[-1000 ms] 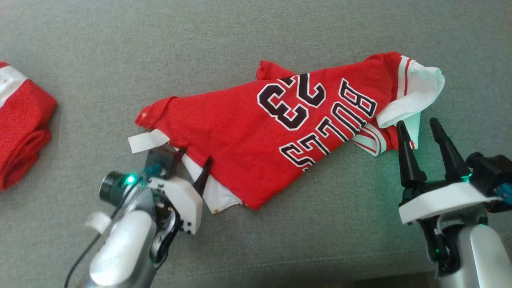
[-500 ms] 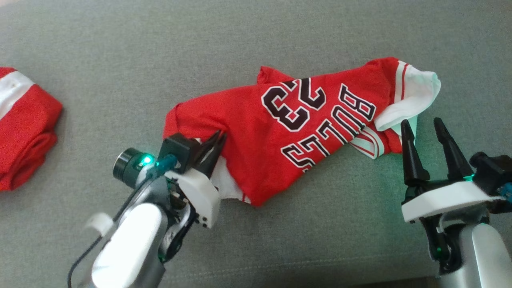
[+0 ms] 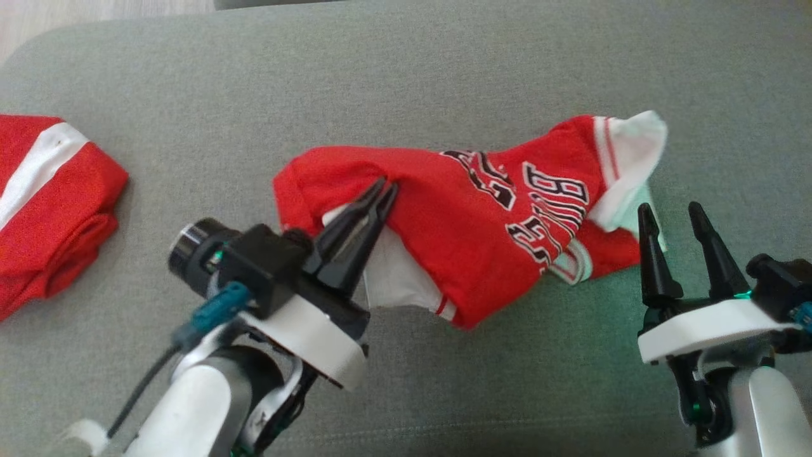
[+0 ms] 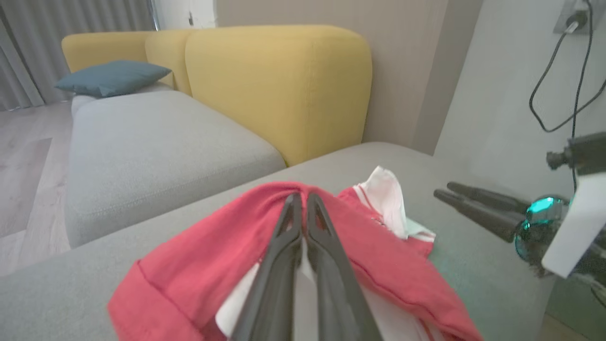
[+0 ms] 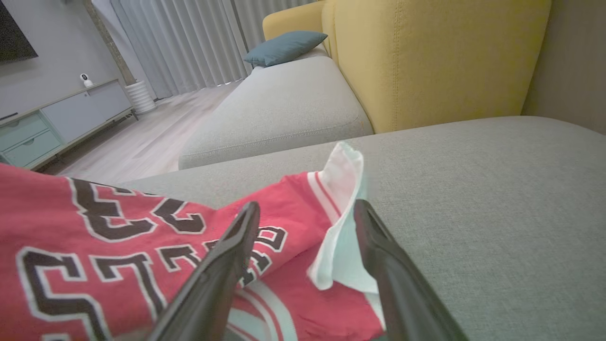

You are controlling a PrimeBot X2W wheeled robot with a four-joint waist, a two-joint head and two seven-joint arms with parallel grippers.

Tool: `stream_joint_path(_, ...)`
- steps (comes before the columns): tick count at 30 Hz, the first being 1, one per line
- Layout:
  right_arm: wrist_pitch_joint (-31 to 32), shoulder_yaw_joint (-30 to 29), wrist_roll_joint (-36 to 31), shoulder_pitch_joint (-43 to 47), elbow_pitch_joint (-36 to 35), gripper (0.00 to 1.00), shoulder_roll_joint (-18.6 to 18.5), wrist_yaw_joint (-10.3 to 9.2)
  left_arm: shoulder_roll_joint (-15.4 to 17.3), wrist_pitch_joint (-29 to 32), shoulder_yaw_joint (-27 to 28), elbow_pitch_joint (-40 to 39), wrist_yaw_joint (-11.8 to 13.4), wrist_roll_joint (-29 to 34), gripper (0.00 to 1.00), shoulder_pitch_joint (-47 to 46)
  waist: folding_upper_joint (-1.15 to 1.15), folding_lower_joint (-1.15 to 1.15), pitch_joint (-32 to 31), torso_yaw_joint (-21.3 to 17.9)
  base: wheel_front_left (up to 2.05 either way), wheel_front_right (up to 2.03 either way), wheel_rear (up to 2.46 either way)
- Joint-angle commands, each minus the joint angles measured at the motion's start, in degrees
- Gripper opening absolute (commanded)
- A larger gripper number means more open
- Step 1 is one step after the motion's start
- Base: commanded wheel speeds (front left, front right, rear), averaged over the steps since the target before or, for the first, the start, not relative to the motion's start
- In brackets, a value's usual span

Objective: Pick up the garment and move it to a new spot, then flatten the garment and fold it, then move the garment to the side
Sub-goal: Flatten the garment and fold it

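Pinching red jersey (image 3: 482, 235) | left fingers (image 3: 368, 219) closed | right fingers (image 3: 653, 260) spread

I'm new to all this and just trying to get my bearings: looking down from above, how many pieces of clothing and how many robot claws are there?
Red garments: 2, the jersey and a folded red garment at the far left.
Grippers: 2, the left gripper shut on the jersey, the right gripper open beside it.
Total: 4
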Motion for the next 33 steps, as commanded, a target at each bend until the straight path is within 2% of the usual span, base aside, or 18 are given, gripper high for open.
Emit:
stream_joint_path(1, -0.5, 1.0, 0.5, -0.3, -1.8, 1.0, -0.2, 0.23, 0.5, 0.6, 3.2, -3.5, 1.1, -0.3, 0.0, -2.0, 0.0, 0.0, -0.1, -0.2, 0.0, 0.0, 0.0)
stream_joint_path(4, -0.6, 1.5, 0.8, -0.6, -1.8, 1.0, -0.2, 0.23, -0.5, 0.5, 5.2, -3.4, 2.8, -0.9, 0.0, -3.1, 0.0, 0.0, 0.2, -1.1, 0.0, 0.0, 0.0)
stream_joint_path(8, -0.8, 2.1, 1.3, -1.1, -1.8, 1.0, -0.1, 0.23, -2.0, -0.2, 8.3, 2.0, 4.5, -2.8, 0.0, -5.6, 0.0, 0.0, 1.2, -2.4, 0.0, 0.0, 0.0)
stream_joint_path(14, -1.3, 2.8, 1.7, -2.3, -1.6, 1.0, -0.1, 0.23, -3.2, -1.1, 12.2, 15.4, 4.5, -6.5, 0.0, -11.3, 0.0, 0.0, 3.7, -4.7, 0.0, 0.0, 0.0)
stream_joint_path(15, -1.3, 2.8, 1.7, -2.3, -1.6, 1.0, -0.1, 0.23, -3.2, -1.1, 12.2, 15.4, 4.5, -6.5, 0.0, -11.3, 0.0, 0.0, 3.7, -4.7, 0.0, 0.0, 0.0)
stream_joint_path(24, -2.6, 4.0, 2.7, -4.8, -0.5, 1.0, -0.1, 0.23, -5.3, -3.6, 18.4, 39.7, 4.0, -12.4, 0.0, -24.7, 0.0, 0.0, 8.2, -7.6, 0.0, 0.0, 0.0)
stream_joint_path(32, -4.0, 5.3, 3.7, -7.1, 1.1, 1.0, -0.1, 0.23, -5.5, -10.0, 23.3, 59.3, 4.4, -15.3, 0.0, -36.6, 0.0, 0.0, 10.9, -10.4, 0.0, 0.0, 0.0)
stream_joint_path(33, -4.1, 5.4, 3.8, -7.2, 1.3, 1.0, -0.1, 0.23, -5.6, -10.8, 23.8, 61.4, 4.5, -15.7, 0.23, -37.7, 0.0, 0.0, 11.2, -10.6, 0.0, 0.0, 0.0)
